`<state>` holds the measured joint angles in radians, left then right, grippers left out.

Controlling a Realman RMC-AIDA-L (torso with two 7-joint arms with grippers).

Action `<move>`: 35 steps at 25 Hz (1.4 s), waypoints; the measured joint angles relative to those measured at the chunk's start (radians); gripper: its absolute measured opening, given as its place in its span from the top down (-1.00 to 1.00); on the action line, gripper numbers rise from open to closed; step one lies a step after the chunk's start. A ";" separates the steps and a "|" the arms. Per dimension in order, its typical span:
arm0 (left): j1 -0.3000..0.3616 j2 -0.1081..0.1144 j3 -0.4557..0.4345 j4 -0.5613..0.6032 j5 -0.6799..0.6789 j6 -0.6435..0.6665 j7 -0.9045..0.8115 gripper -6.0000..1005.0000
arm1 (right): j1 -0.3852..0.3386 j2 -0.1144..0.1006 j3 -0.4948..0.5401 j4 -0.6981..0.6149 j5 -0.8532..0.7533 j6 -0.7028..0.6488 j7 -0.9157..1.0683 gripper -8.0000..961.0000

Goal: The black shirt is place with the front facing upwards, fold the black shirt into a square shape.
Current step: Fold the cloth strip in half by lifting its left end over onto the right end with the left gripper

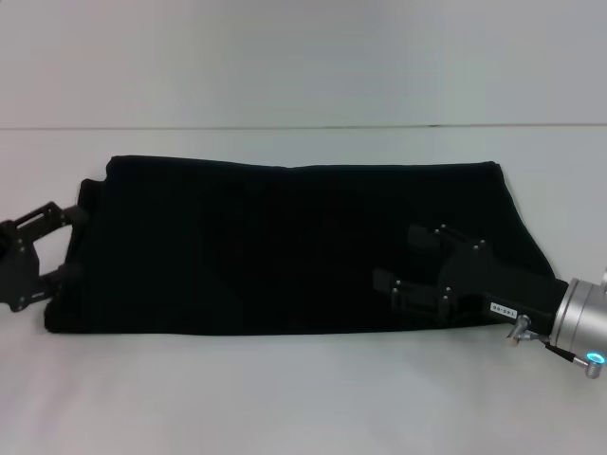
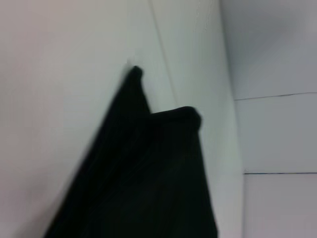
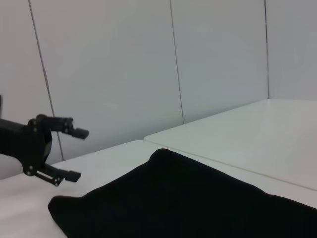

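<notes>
You've got the black shirt (image 1: pixel 285 246) lying flat on the white bench (image 1: pixel 285 398) as a wide folded band, left to right across the middle – plain black on top, no print showing. Your left gripper (image 1: pixel 66 248) sits at the shirt's left edge w/ fingers spread apart, nothing between them – the right wrist view shows it (image 3: pixel 74 153) just off the cloth. Your right gripper (image 1: pixel 410 258) hangs over the shirt's right-near part, fingers parted, nothing grasped.
</notes>
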<state>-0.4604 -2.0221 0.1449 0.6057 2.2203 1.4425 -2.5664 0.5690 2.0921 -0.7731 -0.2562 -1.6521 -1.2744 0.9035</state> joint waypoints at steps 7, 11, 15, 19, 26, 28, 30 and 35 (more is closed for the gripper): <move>0.021 0.003 -0.037 -0.005 -0.020 0.070 0.018 -0.77 | 0.000 0.000 0.000 0.000 0.000 0.000 0.000 -0.93; 0.045 0.004 -0.030 0.036 0.046 0.086 -0.019 -0.77 | -0.001 0.000 0.000 0.000 0.000 -0.001 0.000 -0.93; 0.051 0.009 -0.034 0.080 0.142 0.100 -0.055 -0.77 | -0.001 0.000 0.000 0.000 0.000 0.000 0.000 -0.93; 0.050 0.013 -0.034 0.097 0.178 0.105 -0.071 -0.77 | -0.002 0.000 -0.001 0.000 0.000 0.000 0.000 -0.93; 0.043 0.014 -0.029 0.093 0.218 0.079 -0.075 -0.77 | -0.002 0.000 -0.003 0.000 0.000 0.000 0.000 -0.93; 0.041 0.013 -0.027 0.091 0.218 0.070 -0.075 -0.77 | -0.002 0.000 -0.003 0.000 0.000 0.000 0.000 -0.93; 0.037 0.012 -0.026 0.090 0.218 0.064 -0.076 -0.77 | -0.002 0.000 -0.003 0.000 0.000 0.000 0.000 -0.93; 0.031 0.007 -0.021 0.080 0.218 0.047 -0.077 -0.77 | -0.002 0.000 -0.003 0.000 0.000 -0.001 0.000 -0.93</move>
<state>-0.4290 -2.0150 0.1242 0.6854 2.4385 1.4891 -2.6430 0.5675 2.0921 -0.7762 -0.2562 -1.6521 -1.2750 0.9035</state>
